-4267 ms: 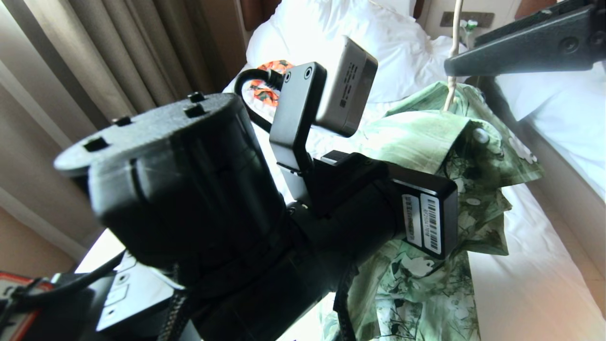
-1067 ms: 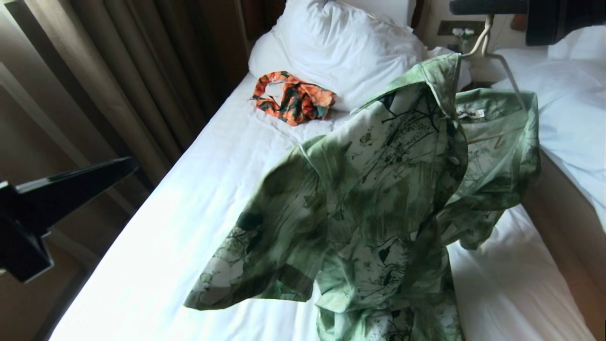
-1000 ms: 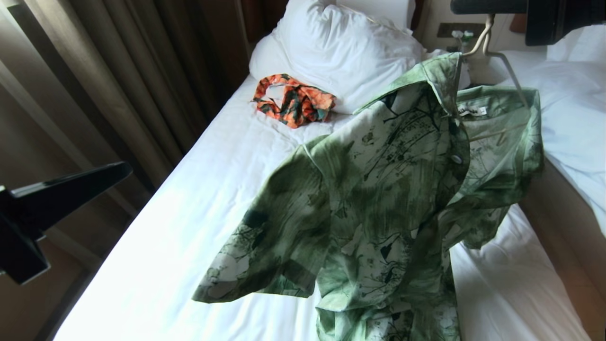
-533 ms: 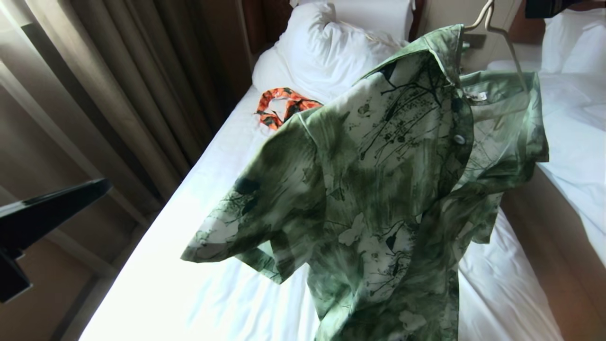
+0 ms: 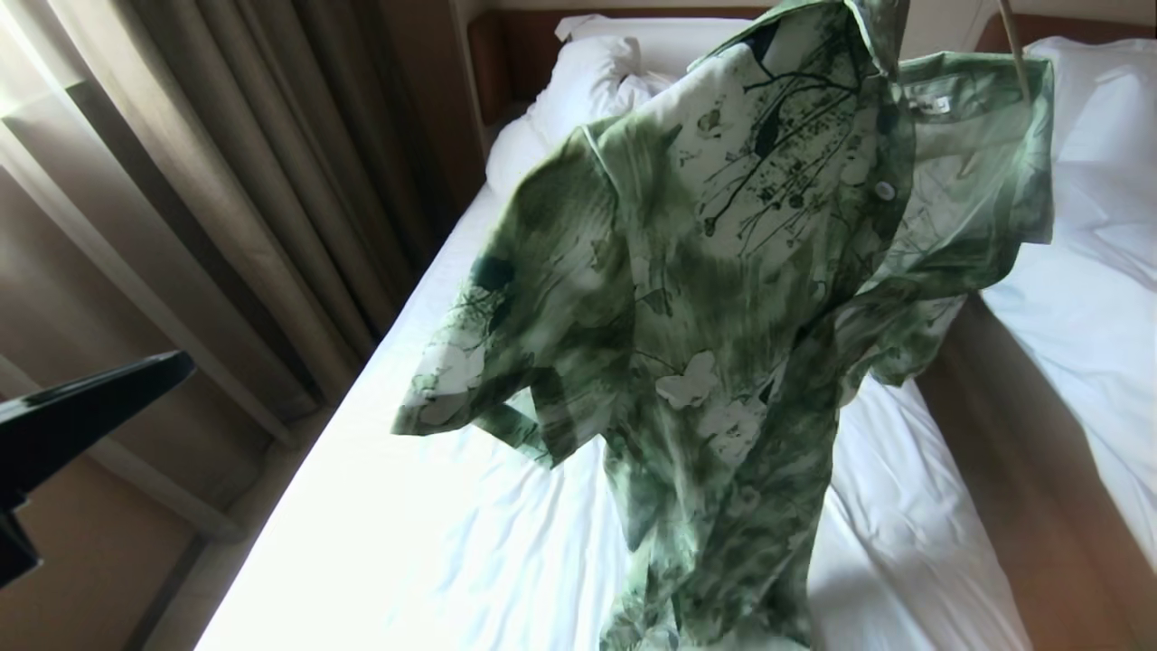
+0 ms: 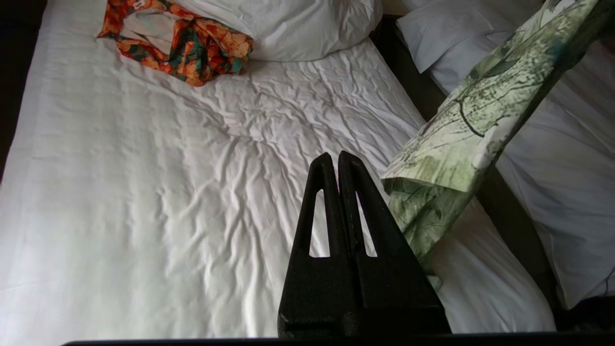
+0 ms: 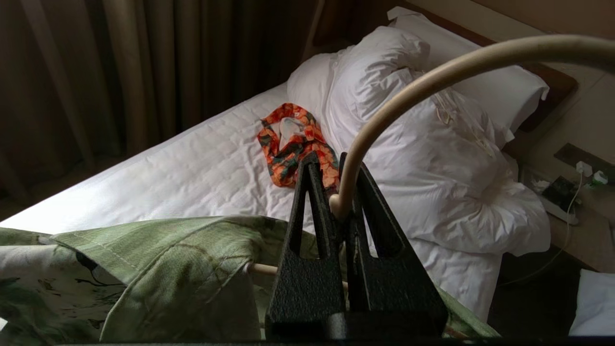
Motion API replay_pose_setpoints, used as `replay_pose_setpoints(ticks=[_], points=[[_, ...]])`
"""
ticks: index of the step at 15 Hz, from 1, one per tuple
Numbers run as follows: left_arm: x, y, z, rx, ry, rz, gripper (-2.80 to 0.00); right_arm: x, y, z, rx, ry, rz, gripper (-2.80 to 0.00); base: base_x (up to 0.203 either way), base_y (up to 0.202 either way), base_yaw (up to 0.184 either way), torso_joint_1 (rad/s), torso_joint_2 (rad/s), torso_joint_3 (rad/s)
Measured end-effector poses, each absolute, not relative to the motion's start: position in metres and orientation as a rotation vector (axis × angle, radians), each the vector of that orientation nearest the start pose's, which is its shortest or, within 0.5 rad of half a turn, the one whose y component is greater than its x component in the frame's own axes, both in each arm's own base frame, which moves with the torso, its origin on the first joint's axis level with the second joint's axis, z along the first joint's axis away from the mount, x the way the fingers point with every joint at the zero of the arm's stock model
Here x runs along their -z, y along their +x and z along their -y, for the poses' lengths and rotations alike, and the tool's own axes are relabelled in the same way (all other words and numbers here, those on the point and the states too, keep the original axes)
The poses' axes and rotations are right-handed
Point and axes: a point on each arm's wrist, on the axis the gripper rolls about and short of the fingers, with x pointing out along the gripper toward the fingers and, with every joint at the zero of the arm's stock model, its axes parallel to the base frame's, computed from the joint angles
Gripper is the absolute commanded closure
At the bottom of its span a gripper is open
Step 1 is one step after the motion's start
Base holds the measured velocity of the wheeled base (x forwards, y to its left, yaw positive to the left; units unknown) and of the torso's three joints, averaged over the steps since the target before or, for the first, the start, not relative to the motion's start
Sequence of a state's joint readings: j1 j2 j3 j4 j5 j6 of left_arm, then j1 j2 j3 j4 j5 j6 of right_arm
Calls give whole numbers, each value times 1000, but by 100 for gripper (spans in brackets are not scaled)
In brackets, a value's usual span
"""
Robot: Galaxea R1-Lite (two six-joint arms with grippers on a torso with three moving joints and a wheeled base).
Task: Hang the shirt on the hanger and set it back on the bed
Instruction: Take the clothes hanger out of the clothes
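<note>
Already hung: shirt (image 5: 723,298) draped over hanger (image 7: 432,72), collar and both shoulders carried, hem trailing down toward 6 o'clock in the head view. Suspended clear above the bed (image 5: 380,542), not resting on it; whether the hem brushes the sheet cannot be told. Hanger hook clenched between the fingers of the right gripper (image 7: 336,192), seen plainly in the right wrist view, with a short run of the hanger's bar showing under the collar fabric. Right gripper itself out of the head view, beyond 1 o'clock.

Left gripper (image 6: 338,163) off at 8 o'clock in the head view, fingers pressed together on nothing, hovering above the wrinkled sheet with one shirt sleeve hanging just beside it, not touching.

Orange patterned garment (image 6: 178,38) lying by the pillow (image 7: 408,158) near the headboard, well apart from the shirt.

Judged status: hanging step complete; fit on the hanger looks slightly skewed, one front panel folded open. Remaining: lowering shirt and hanger onto the sheet and releasing the hook.
</note>
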State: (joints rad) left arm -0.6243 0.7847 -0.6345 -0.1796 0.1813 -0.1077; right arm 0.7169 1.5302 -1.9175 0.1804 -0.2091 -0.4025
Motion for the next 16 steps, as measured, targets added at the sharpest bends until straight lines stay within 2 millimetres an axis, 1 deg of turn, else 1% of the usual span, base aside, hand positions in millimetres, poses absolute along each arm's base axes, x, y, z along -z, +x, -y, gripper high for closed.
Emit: replay_pose_setpoints(ticks=[4,7,10,14,15,16], points=[[-264,62,40,445,-119,5,0,-457,172,-139,-445,-304,285,0,0,0,0,154,-355,-214],[-264,62,40,446,-118,8,0,-459,171,-138,-439,-294,308,0,0,0,0,27,-73,-37],[-273,65,42,443,-119,19,0,-460,173,-136,-382,-299,305,0,0,0,0,0,0,0],[-294,79,52,428,-116,30,0,-458,177,-136,-346,-304,284,0,0,0,0,0,0,0],[-298,82,55,439,-106,34,-280,-457,178,-137,-345,-306,280,0,0,0,0,0,0,0],[-301,85,59,454,-96,33,-280,-456,179,-138,-345,-308,277,0,0,0,0,0,0,0]])
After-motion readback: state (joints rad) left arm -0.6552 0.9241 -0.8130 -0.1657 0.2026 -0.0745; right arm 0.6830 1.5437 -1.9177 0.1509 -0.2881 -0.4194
